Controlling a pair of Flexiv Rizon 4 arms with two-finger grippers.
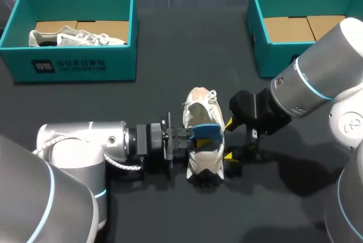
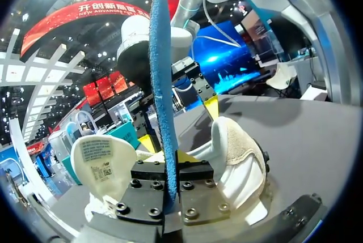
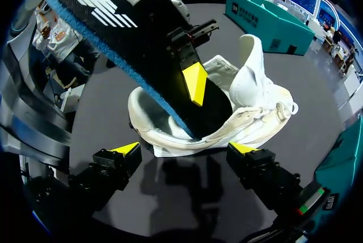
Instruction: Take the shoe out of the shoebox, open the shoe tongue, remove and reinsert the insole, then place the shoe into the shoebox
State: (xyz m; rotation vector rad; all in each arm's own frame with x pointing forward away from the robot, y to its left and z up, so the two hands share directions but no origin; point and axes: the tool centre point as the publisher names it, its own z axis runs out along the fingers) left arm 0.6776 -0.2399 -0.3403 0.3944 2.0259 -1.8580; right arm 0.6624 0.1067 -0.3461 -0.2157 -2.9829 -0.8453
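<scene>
Left gripper (image 1: 187, 136) at the shoe's (image 1: 199, 107) 9 o'clock, clamped on the insole (image 1: 205, 132), whose lower end sits in the shoe; shoe mid-table, long axis 12–6; right gripper (image 1: 228, 139) spread wide at 3 o'clock.

My left arm (image 1: 79, 141) and right arm (image 1: 317, 79) were silver-grey with blue rings, my left gripper (image 2: 171, 159) and right gripper (image 3: 186, 148) black, yellow-tipped.

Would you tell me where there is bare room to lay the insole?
Bare table between the left box and right box, beyond the shoe, and near the front edge. Crowded beside the shoe: left gripper, right gripper.
</scene>
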